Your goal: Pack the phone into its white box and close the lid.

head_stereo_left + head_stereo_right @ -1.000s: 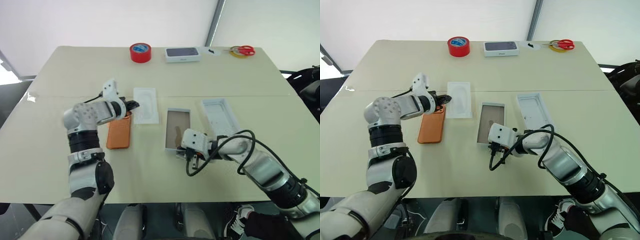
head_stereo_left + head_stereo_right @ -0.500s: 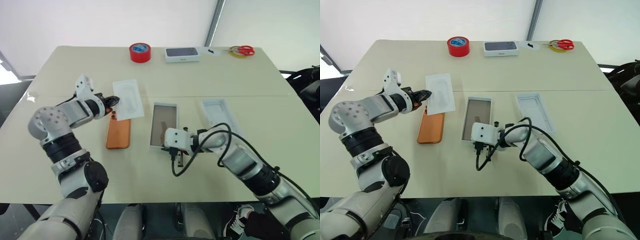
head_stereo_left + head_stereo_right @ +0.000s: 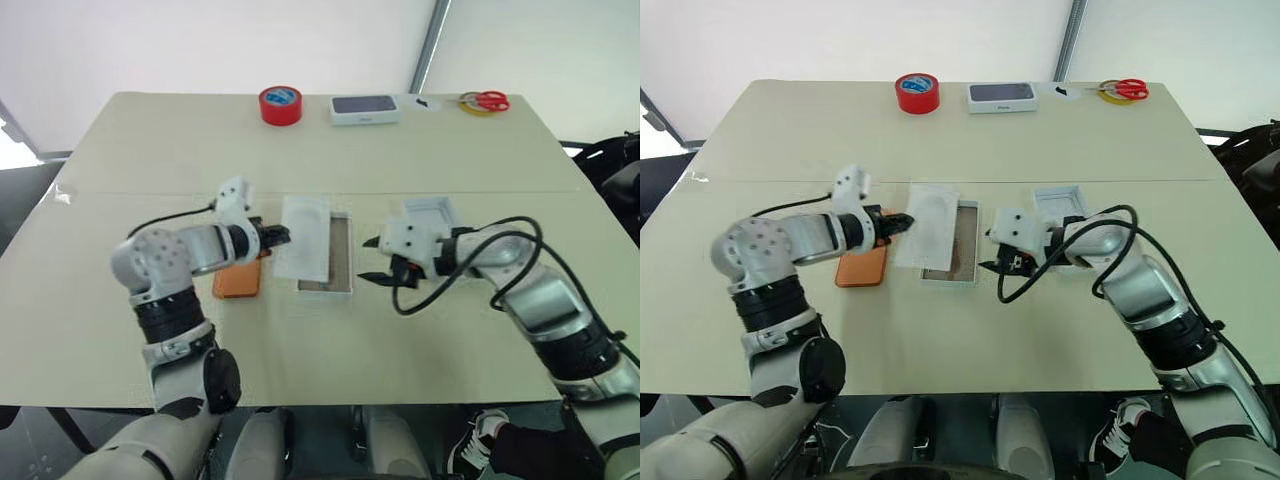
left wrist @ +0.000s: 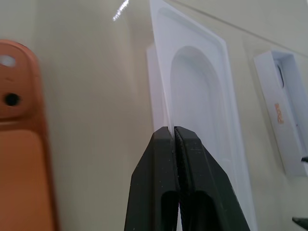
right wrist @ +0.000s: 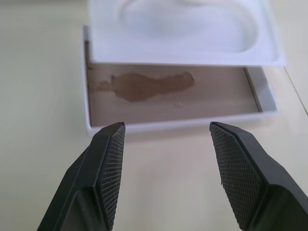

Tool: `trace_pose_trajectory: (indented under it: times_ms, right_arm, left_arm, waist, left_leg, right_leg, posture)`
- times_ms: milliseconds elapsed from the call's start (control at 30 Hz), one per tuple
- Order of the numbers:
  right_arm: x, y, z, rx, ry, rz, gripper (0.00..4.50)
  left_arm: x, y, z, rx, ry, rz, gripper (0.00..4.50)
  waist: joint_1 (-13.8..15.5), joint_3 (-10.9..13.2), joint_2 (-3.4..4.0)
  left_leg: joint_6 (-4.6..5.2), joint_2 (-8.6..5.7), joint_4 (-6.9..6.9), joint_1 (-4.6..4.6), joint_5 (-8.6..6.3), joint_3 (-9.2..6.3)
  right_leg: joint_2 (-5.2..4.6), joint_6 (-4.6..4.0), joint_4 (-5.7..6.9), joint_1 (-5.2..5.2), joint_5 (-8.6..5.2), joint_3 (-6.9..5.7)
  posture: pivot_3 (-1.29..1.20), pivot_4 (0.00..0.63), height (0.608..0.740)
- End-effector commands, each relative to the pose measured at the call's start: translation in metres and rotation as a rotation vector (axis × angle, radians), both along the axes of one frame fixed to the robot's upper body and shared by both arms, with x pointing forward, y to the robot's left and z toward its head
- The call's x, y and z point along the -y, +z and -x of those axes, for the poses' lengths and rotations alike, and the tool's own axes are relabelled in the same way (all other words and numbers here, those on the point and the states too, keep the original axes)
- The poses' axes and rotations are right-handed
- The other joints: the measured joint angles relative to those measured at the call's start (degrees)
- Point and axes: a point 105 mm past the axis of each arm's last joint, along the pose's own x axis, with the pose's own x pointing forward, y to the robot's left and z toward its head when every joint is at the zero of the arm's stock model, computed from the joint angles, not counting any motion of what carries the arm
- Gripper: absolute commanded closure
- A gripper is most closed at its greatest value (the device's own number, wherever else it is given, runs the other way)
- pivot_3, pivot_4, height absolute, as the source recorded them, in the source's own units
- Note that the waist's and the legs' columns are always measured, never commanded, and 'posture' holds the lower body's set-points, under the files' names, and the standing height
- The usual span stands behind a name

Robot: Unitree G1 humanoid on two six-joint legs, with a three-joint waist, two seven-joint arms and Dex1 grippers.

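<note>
My left gripper [image 3: 278,237] is shut on the left edge of a flat white insert with an oval recess [image 3: 305,236]. It holds the insert tilted over the left part of the white box [image 3: 340,262], whose brownish floor [image 5: 192,96] shows beneath. The orange phone [image 3: 237,281] lies face down on the table just left of the box, partly under my left hand. My right gripper [image 3: 366,259] stands open just right of the box, holding nothing. The lid [image 3: 441,208] lies inside up behind my right hand, which partly hides it.
At the table's far edge sit a red tape roll [image 3: 281,104], a white box with a dark picture on top [image 3: 366,109] and red-handled scissors [image 3: 485,100]. A seam crosses the cream table [image 3: 120,170].
My left gripper swung the insert out to the left, then back right over the box. My right gripper slid the box left, then let go, opened and drew back to the right.
</note>
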Motion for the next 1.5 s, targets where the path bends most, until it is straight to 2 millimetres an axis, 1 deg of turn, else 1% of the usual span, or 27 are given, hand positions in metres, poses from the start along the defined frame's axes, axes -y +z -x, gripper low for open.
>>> trace_pose_trajectory:
  times_ms: [33, 167, 300, 400, 500, 533, 633, 700, 767, 867, 933, 967, 1100, 1300, 1367, 1500]
  right_arm:
    - [0.004, 0.012, 0.0, 0.056, -0.013, -0.017, 1.6]
    - [0.005, 0.011, -0.001, 0.062, -0.029, -0.022, 1.6]
    - [0.004, 0.011, -0.001, 0.068, -0.036, -0.029, 1.6]
    - [0.003, 0.011, -0.002, 0.072, -0.04, -0.034, 1.51]
    - [0.004, 0.014, -0.01, 0.094, -0.076, -0.05, 1.51]
    - [0.004, 0.015, -0.012, 0.098, -0.084, -0.055, 1.51]
    - [0.003, 0.02, -0.017, 0.106, -0.111, -0.076, 2.32]
    - [-0.003, 0.025, -0.025, 0.11, -0.143, -0.104, 3.34]
    - [-0.013, 0.029, -0.031, 0.111, -0.159, -0.134, 4.45]
    - [-0.032, 0.03, -0.043, 0.115, -0.202, -0.163, 4.45]
    - [-0.043, 0.027, -0.049, 0.127, -0.211, -0.15, 4.45]
    - [-0.048, 0.023, -0.053, 0.131, -0.216, -0.138, 4.45]
    - [-0.063, 0.01, -0.069, 0.132, -0.237, -0.103, 4.45]
    - [-0.08, -0.006, -0.083, 0.126, -0.228, -0.045, 4.45]
    - [-0.083, -0.011, -0.085, 0.126, -0.22, -0.023, 4.45]
    - [-0.09, -0.016, -0.087, 0.127, -0.196, -0.02, 4.45]
  left_arm:
    - [0.015, 0.006, 0.0, 0.042, -0.025, -0.012, 4.5]
    - [0.024, -0.001, 0.0, 0.028, -0.039, -0.025, 4.5]
    - [0.022, -0.002, -0.001, 0.025, -0.023, -0.026, 4.5]
    - [0.02, 0.0, -0.002, 0.031, -0.018, -0.017, 3.56]
    - [0.02, 0.012, -0.002, 0.07, -0.024, 0.039, 2.17]
    - [0.019, 0.016, -0.002, 0.083, -0.026, 0.061, 1.61]
    - [0.009, 0.027, -0.003, 0.132, -0.008, 0.077, 1.56]
    - [-0.005, 0.036, -0.004, 0.2, 0.024, 0.056, 1.56]
    - [-0.026, 0.042, -0.005, 0.3, 0.061, -0.045, 1.56]
    - [-0.06, 0.041, -0.003, 0.458, 0.089, -0.264, 1.56]
    - [-0.071, 0.038, 0.002, 0.523, 0.055, -0.351, 1.56]
    - [-0.075, 0.036, 0.007, 0.546, 0.023, -0.356, 1.56]
    - [-0.083, 0.027, 0.03, 0.615, -0.106, -0.379, 1.56]
    - [-0.086, 0.006, 0.065, 0.607, -0.27, -0.401, 1.56]
    - [-0.087, 0.005, 0.072, 0.608, -0.286, -0.396, 1.56]
    - [-0.091, 0.007, 0.074, 0.614, -0.247, -0.373, 1.56]
  waist:
    - [0.01, 0.0, 0.0]
    - [0.21, 0.0, 0.0]
    - [0.21, 0.0, 0.0]
    - [0.21, 0.0, 0.0]
    - [0.21, 0.0, 0.0]
    - [0.21, 0.0, 0.0]
    - [0.19, 0.0, 0.0]
    - [0.0, 0.0, 0.0]
    - [-0.44, 0.0, 0.0]
    - [-1.35, -0.03, 0.06]
    - [-1.24, -0.03, 0.06]
    - [-1.16, -0.03, 0.05]
    - [-1.07, -0.02, 0.04]
    - [-1.31, -0.02, 0.05]
    - [-1.33, -0.01, 0.05]
    - [-1.27, -0.01, 0.05]
  left_leg:
    - [0.0, 0.0, -0.01, 0.01, 0.0, 0.0]
    - [0.01, 0.0, -0.01, 0.0, 0.0, 0.0]
    - [0.01, 0.0, -0.01, 0.0, 0.0, 0.0]
    - [0.01, 0.01, -0.01, 0.0, 0.0, 0.0]
    - [0.02, 0.0, -0.01, 0.0, 0.0, 0.0]
    - [0.01, 0.0, -0.01, 0.0, 0.0, 0.0]
    - [0.02, 0.01, -0.01, -0.01, 0.0, -0.01]
    - [0.01, 0.01, -0.01, 0.0, 0.0, -0.01]
    - [0.01, 0.05, -0.03, 0.0, 0.0, 0.0]
    - [-0.02, 0.1, -0.12, 0.02, 0.02, 0.03]
    - [-0.05, 0.12, -0.18, 0.02, 0.03, 0.06]
    - [-0.06, 0.15, -0.18, -0.01, 0.04, 0.06]
    - [-0.05, 0.1, -0.11, -0.15, 0.03, 0.09]
    - [0.03, 0.06, -0.1, -0.15, -0.01, 0.13]
    - [0.03, 0.09, -0.12, -0.15, -0.01, 0.13]
    - [0.03, 0.1, -0.12, -0.15, -0.01, 0.1]
  right_leg:
    - [0.0, 0.0, 0.0, 0.0, 0.0, 0.0]
    - [-0.01, 0.0, -0.02, 0.01, 0.0, 0.01]
    - [0.0, -0.01, -0.02, 0.0, -0.01, 0.0]
    - [0.0, -0.01, -0.02, 0.0, -0.01, 0.0]
    - [-0.01, -0.01, -0.02, 0.01, -0.01, 0.0]
    - [-0.01, -0.01, -0.02, 0.01, -0.01, 0.0]
    - [-0.01, -0.01, -0.03, 0.0, -0.01, 0.0]
    - [0.0, -0.01, -0.02, 0.0, -0.01, 0.0]
    - [0.03, -0.01, 0.0, -0.03, -0.01, 0.01]
    - [0.05, -0.04, 0.08, -0.12, -0.01, 0.06]
    - [0.05, -0.06, 0.12, -0.2, 0.0, 0.1]
    - [0.03, -0.08, 0.13, -0.25, 0.01, 0.1]
    - [-0.11, -0.31, 0.05, -0.29, -0.07, 0.09]
    - [-0.2, -0.35, 0.04, -0.29, -0.05, 0.1]
    - [-0.16, -0.34, 0.05, -0.32, -0.05, 0.09]
    - [-0.14, -0.33, 0.06, -0.31, -0.04, 0.08]
  posture:
    - [0.0, 0.15, 0.736]
    - [0.0, 0.15, 0.736]
    - [0.0, 0.15, 0.736]
    - [0.0, 0.15, 0.736]
    - [0.0, 0.15, 0.736]
    - [0.0, 0.15, 0.736]
    - [0.0, 0.15, 0.736]
    - [0.0, 0.15, 0.736]
    - [0.0, 0.15, 0.736]
    - [0.0, 0.15, 0.736]
    - [0.0, 0.15, 0.736]
    - [0.0, 0.15, 0.736]
    - [0.0, 0.15, 0.736]
    - [0.0, 0.15, 0.736]
    - [0.0, 0.15, 0.736]
    - [0.0, 0.15, 0.736]
